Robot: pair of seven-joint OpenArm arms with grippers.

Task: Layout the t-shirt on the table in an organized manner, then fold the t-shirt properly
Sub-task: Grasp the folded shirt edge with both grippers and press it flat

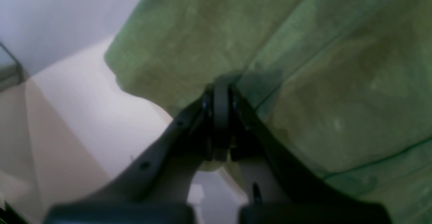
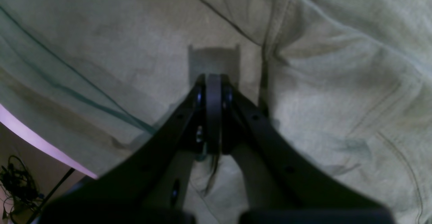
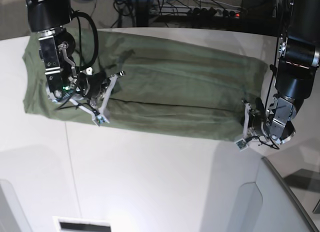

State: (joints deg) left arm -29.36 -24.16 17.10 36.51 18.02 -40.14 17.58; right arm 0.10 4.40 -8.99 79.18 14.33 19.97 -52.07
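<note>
I'm watching the left gripper (image 3: 248,126), jaws pressed together, at the t-shirt's (image 3: 175,89) edge at right of the base view; whether it's pinching cloth, I can't tell. The right gripper (image 3: 98,99), also closed, is sitting over the shirt at left. The shirt is lying across the table (image 3: 150,182) as a long band, so I'm judging we're mid-fold; next comes folding it end over end. A grey panel (image 3: 280,197) sits lower right, clear of it.
</note>
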